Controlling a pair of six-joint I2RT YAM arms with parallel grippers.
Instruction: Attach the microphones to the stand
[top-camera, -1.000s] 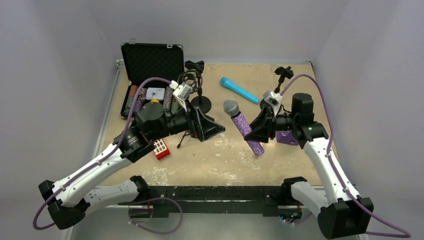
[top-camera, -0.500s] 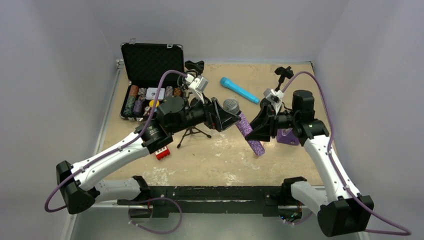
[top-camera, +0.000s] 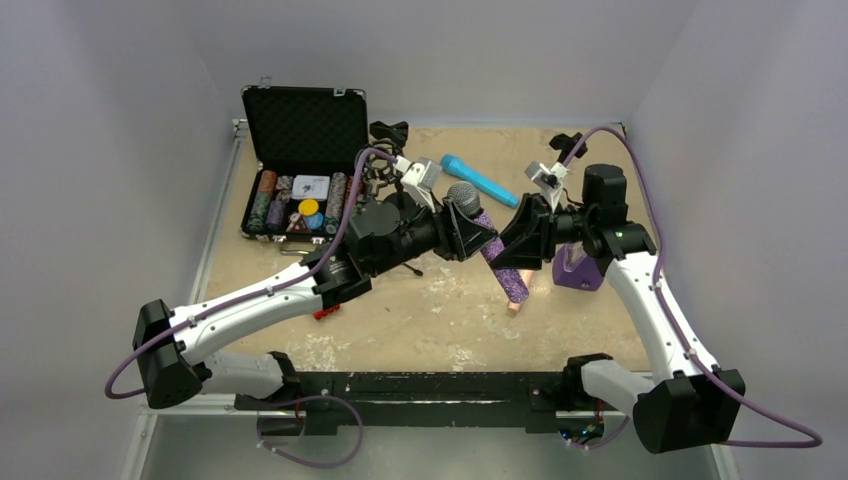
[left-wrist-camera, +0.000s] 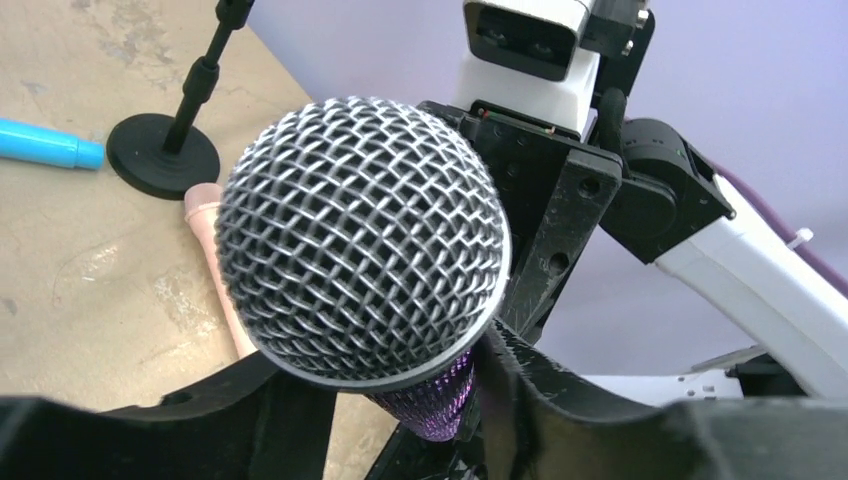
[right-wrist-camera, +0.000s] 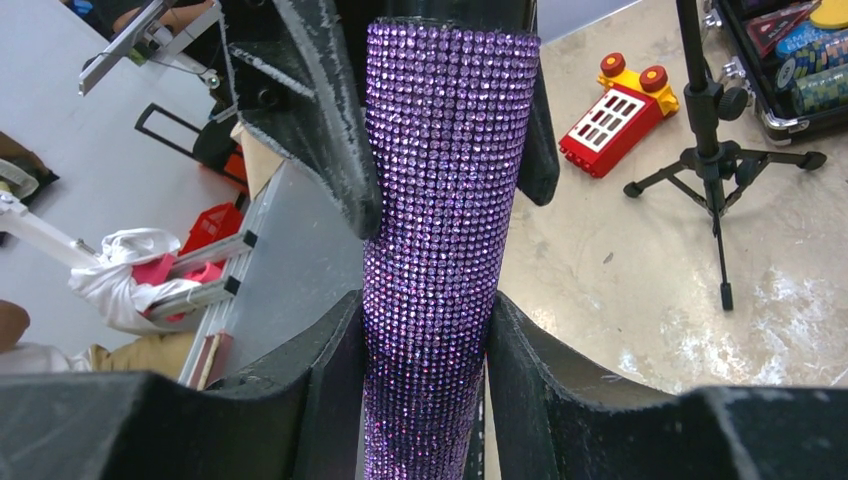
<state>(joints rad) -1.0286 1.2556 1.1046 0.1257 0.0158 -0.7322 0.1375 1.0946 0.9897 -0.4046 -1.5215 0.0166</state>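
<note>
The glittery purple microphone (top-camera: 462, 197) with its silver mesh head (left-wrist-camera: 360, 240) hangs tilted above the table's middle, head toward the back. My right gripper (top-camera: 503, 256) (right-wrist-camera: 425, 330) is shut on its lower body (right-wrist-camera: 445, 170). My left gripper (top-camera: 480, 232) (left-wrist-camera: 420, 390) is shut round the body just under the head. A pale pink microphone (left-wrist-camera: 212, 262) lies on the table beneath it. The blue microphone (top-camera: 480, 180) (left-wrist-camera: 40, 145) lies further back. The tripod stand (right-wrist-camera: 715, 165) stands to the left, mostly hidden by my left arm in the top view. A round-based stand (left-wrist-camera: 165, 155) is at the back right.
An open black case (top-camera: 300, 125) with poker chips sits at the back left. A red toy block (top-camera: 322, 313) (right-wrist-camera: 615, 115) lies near the left forearm. A purple object (top-camera: 578, 272) rests under the right arm. A black clip holder (top-camera: 567, 145) rises at the back right.
My left arm swung right, away from the tripod stand, and its jaws closed round the purple microphone below the head. The right gripper kept its hold and shifted slightly toward the back.
</note>
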